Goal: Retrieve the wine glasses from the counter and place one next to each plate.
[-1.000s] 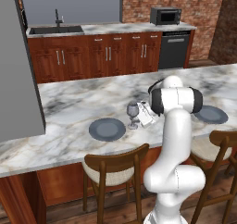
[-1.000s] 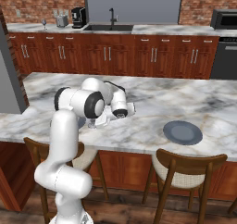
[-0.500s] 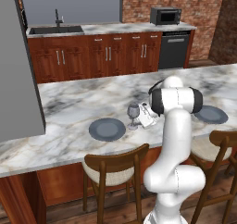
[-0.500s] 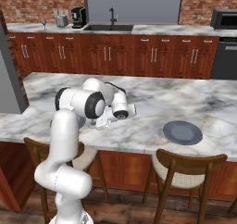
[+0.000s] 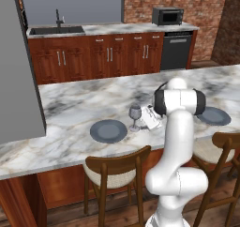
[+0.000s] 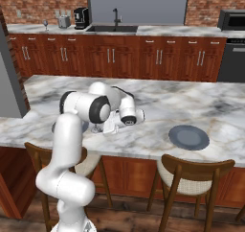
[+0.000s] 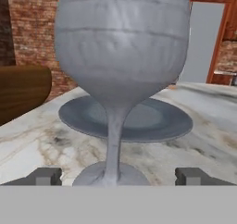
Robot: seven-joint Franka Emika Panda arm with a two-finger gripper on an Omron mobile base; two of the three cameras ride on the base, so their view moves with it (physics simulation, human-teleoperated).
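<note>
1. The white arm rises from the base, bends at the elbow and reaches low over the marble island (image 5: 84, 104).
2. The gripper (image 7: 118, 177) lies level, just beside the wine glass (image 5: 135, 116).
3. Its fingertips (image 7: 44, 176) stand wide apart, clear of the stem.

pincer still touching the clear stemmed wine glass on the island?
Apart. In the hand view the pincer stands open, each dark fingertip well clear of the clear stemmed wine glass, bare marble visible between fingertip and stem.
</note>
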